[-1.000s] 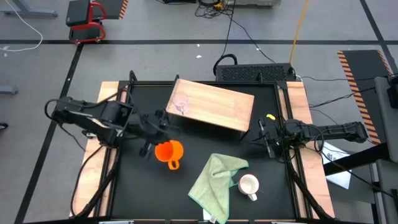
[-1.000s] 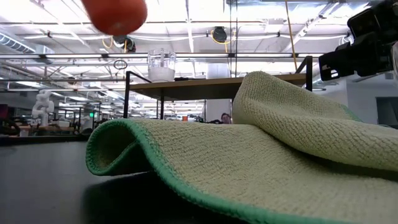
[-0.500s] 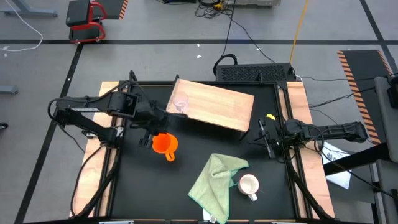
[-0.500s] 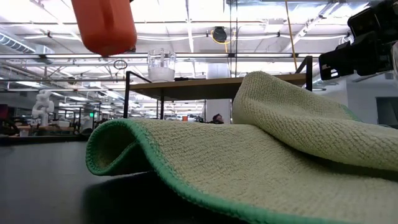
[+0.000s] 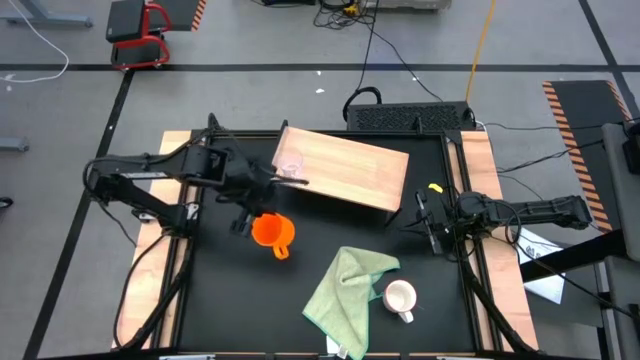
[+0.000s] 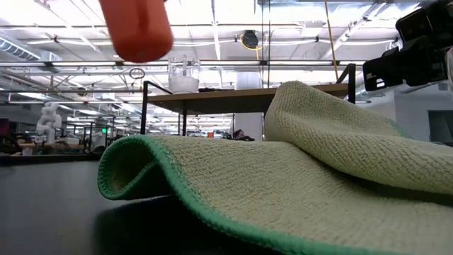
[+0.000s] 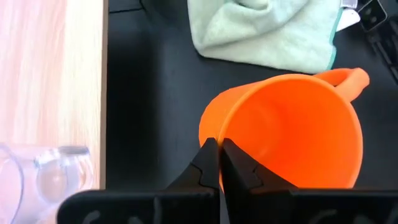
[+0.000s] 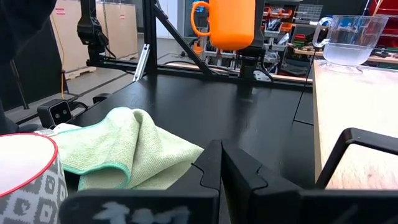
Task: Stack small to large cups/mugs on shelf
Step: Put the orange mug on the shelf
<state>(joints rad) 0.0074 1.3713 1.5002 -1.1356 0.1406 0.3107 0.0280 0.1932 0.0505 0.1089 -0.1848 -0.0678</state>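
Black tabletop, wooden shelf, left gripper fingers clamped on orange mug, right gripper fingers together.

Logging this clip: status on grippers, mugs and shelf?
Left gripper shut on orange mug rim, airborne beside shelf. Right gripper shut, idle. Glass cup on shelf; white mug by cloth.

You've got the glass cup on the shelf's left end; mug held above the table in front of it. Cloth lies front-centre; second mug just right of it.
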